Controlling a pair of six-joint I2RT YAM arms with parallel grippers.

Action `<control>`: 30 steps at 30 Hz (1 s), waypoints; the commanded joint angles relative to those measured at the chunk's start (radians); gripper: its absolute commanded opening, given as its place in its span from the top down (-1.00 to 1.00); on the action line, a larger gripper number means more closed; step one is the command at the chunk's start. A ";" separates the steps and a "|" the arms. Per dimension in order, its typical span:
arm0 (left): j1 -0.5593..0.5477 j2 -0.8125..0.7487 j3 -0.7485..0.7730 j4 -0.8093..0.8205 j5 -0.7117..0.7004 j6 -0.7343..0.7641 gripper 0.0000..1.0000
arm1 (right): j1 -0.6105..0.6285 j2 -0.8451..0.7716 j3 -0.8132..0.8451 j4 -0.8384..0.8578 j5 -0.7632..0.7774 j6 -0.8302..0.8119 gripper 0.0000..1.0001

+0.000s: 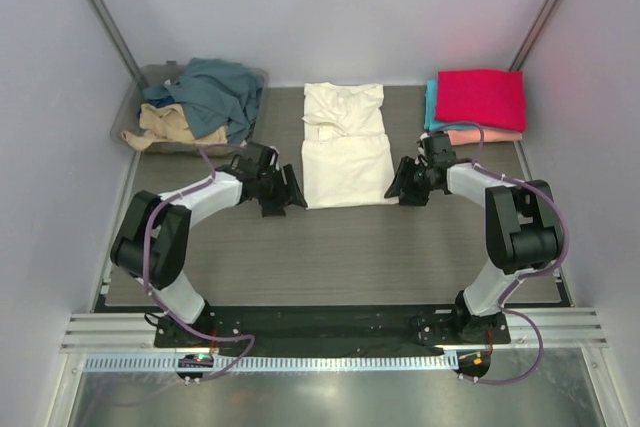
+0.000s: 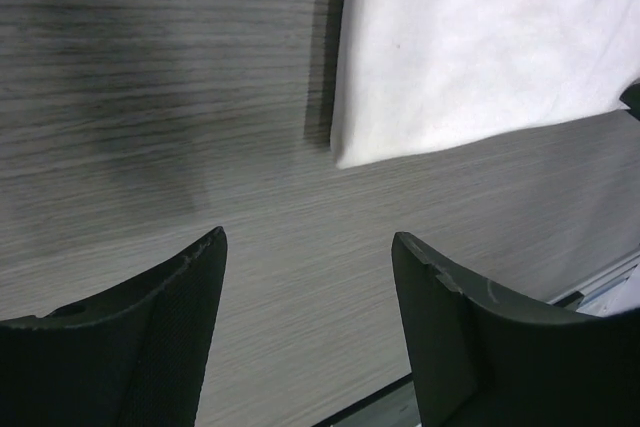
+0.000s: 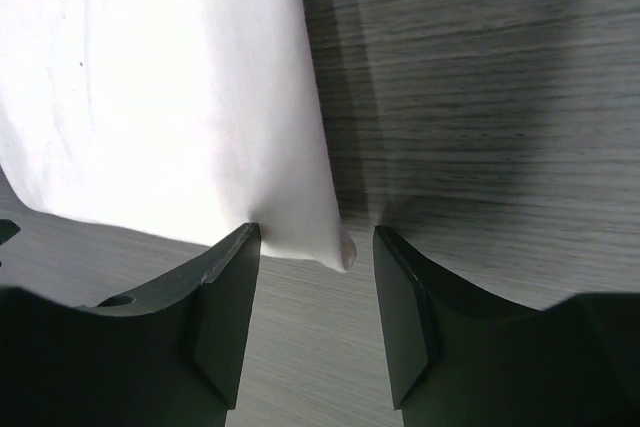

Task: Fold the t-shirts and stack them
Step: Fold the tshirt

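Observation:
A cream t-shirt (image 1: pixel 345 142) lies partly folded in the middle of the table. My left gripper (image 1: pixel 293 195) hovers open just off its near left corner; in the left wrist view the cream cloth (image 2: pixel 480 47) sits ahead and to the right of the gripper (image 2: pixel 309 237), with only bare table between the fingers. My right gripper (image 1: pixel 398 185) is at the shirt's near right corner. The right wrist view shows that corner (image 3: pixel 335 242) lying between the tips of the gripper (image 3: pixel 317 234), with the jaws still apart. A folded stack stands at back right: magenta (image 1: pixel 480 97) on teal (image 1: pixel 432 105) and salmon (image 1: pixel 485 135).
A clear bin (image 1: pixel 150 75) at the back left holds crumpled slate-blue (image 1: pixel 215 92) and tan (image 1: pixel 170 125) shirts. White walls close in on both sides. The table's front edge and a metal rail (image 1: pixel 330 332) run by the arm bases.

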 commanded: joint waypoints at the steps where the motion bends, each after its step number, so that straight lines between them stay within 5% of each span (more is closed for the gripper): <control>1: -0.006 0.017 -0.017 0.143 0.022 -0.032 -0.36 | 0.003 0.011 -0.007 0.082 0.015 0.010 -0.09; 10: -0.036 0.119 -0.052 0.294 0.033 -0.080 -0.04 | 0.003 0.050 -0.032 0.110 0.007 0.007 0.36; 22: -0.060 0.182 -0.075 0.378 0.024 -0.098 0.57 | 0.003 0.054 -0.045 0.107 0.006 -0.002 0.64; 26: -0.058 0.190 -0.086 0.392 0.022 -0.101 0.99 | 0.002 0.053 -0.056 0.105 -0.003 -0.002 0.76; 30: -0.063 0.137 -0.109 0.387 0.031 -0.110 0.99 | 0.003 0.016 -0.088 0.105 -0.020 0.013 0.95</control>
